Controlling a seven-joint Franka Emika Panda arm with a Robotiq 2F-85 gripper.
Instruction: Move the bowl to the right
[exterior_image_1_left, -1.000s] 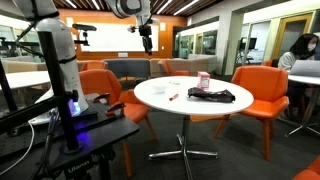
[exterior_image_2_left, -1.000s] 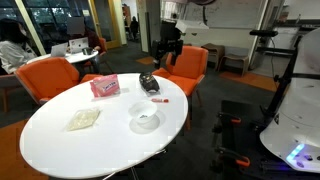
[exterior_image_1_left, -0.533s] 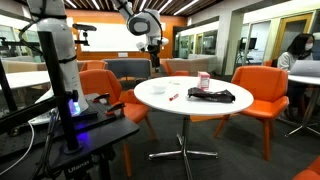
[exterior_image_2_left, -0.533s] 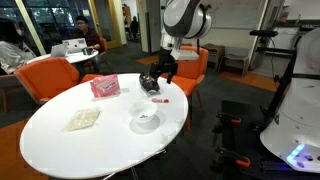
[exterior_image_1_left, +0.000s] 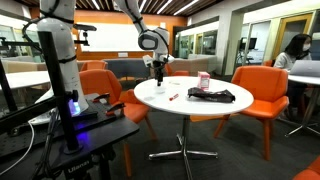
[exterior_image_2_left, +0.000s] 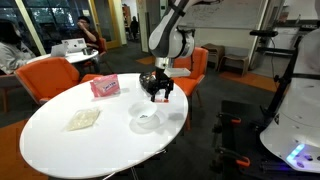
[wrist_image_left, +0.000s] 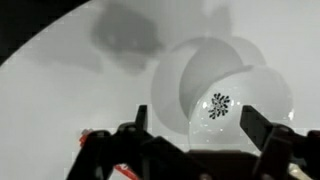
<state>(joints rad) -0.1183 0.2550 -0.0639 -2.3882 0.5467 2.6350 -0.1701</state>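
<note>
Hovering with the gripper (exterior_image_2_left: 157, 92) spread wide and empty above the bowl (exterior_image_2_left: 146, 122), low centre of the frame on the table (exterior_image_2_left: 60, 140). From the wrist, shows the bowl right of centre, reaching under the right-hand finger (wrist_image_left: 255, 122). Probably best to nudge sideways until one finger hangs inside the rim and one outside, then descend slowly and pinch the wall lightly. White on white, so judge the rim by its shadow. Keep clear of the red pen (exterior_image_2_left: 160, 100) nearby. Lift barely, carry level.
</note>
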